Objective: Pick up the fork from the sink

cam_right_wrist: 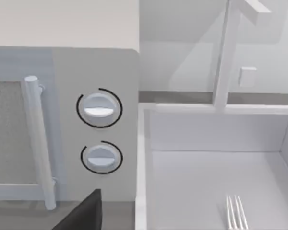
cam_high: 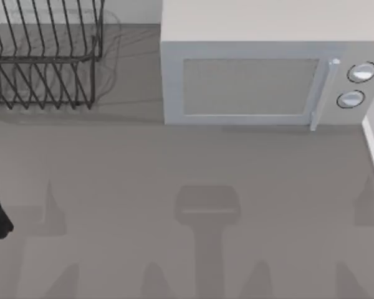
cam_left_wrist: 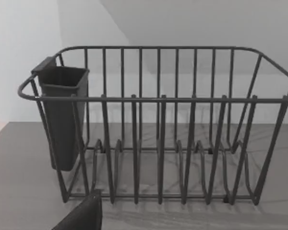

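Fork tines peek up at the lower right of the right wrist view, lying on the sink floor beside the microwave, so the right arm should reach over the rim and descend squarely; whether either gripper is apart, I cannot tell.

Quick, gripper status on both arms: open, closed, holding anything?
Left gripper: by the dish rack, state cannot be told.
Right gripper: near the microwave, state cannot be told; fork lies in the sink.
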Controlling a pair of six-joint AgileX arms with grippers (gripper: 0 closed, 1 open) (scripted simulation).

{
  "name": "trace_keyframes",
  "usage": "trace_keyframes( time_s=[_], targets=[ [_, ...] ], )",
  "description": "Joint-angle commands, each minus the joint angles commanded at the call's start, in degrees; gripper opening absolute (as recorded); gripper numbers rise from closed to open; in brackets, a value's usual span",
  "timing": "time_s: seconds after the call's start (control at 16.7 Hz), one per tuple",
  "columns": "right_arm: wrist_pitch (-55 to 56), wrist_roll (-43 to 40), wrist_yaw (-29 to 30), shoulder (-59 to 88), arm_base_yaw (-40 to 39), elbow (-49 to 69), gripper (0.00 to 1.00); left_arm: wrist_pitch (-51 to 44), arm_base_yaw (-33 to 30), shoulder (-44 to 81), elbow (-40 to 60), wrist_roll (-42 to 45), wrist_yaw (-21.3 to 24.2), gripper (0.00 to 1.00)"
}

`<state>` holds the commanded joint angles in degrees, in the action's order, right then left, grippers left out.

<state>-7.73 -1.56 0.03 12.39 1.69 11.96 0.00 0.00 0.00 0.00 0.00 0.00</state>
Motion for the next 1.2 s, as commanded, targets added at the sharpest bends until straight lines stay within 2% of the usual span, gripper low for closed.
trace_keyframes(
  time_s=[0.3, 0.9, 1.2],
  targets=[
    [-13.76, -2.77, 0.05, 25.48, 3.01, 22.33, 1.0, 0.0, 0.0, 0.0, 0.0, 0.0, 0.0, 1.0],
    [-45.77, -9.23, 0.18, 90.07, 10.03, 76.14, 1.0, 0.0, 0.0, 0.0, 0.0, 0.0, 0.0, 1.0],
    [-57.27, -11.55, 0.22, 113.53, 12.55, 95.4, 1.0, 0.0, 0.0, 0.0, 0.0, 0.0, 0.0, 1.0]
  ],
)
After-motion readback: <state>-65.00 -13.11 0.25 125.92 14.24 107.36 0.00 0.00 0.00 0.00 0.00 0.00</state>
